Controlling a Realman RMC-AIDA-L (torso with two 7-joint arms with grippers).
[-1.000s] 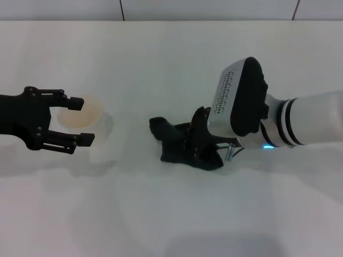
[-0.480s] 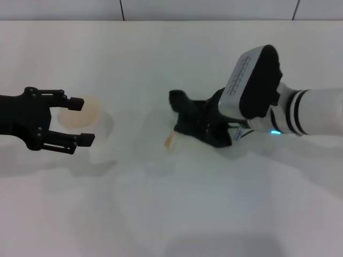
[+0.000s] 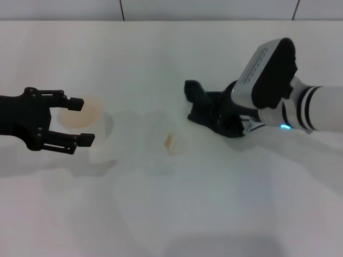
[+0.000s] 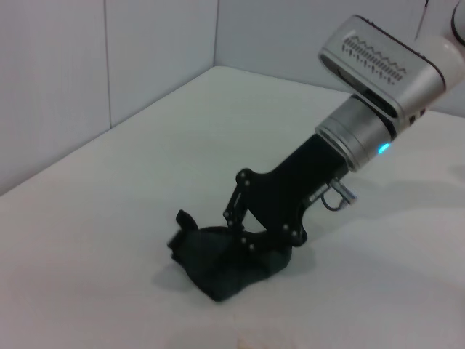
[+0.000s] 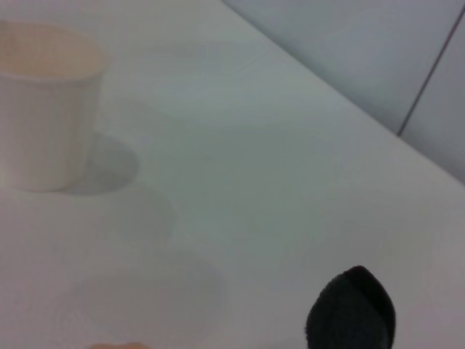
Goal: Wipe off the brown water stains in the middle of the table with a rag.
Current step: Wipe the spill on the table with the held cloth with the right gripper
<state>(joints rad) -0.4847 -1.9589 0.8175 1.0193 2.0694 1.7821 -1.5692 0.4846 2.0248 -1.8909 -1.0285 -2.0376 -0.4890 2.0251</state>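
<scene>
The stain (image 3: 170, 141) is showing as a small orange-brown blotch near the middle of the tabletop (image 3: 177, 214), and it is lying bare: nothing is covering it. The rest of the streak is too faint to trace, though a pale damp patch is spreading around the blotch.

The rag (image 3: 210, 112) is sitting on the tabletop just beyond the stain on the robot's right, near it but not touching it. The right gripper (image 3: 221, 119) is pressing down into the rag, its fingers clenched on the cloth, with one dark fold poking out toward the stain. In the left wrist view the rag (image 4: 227, 260) is bunching flat under those fingers.

On the stain's other side, well apart, a cup (image 3: 86, 120) is standing, and the left gripper (image 3: 80, 121) is hanging beside it with fingers spread wide, grasping nothing.

The step in hand looks like a wiping pass, with the rag off to one side of the mark. The next move calls for dragging the rag back across the stain, keeping it pressed down so the cloth soaks the liquid up instead of smearing it, and covering the damp patch around it too.
</scene>
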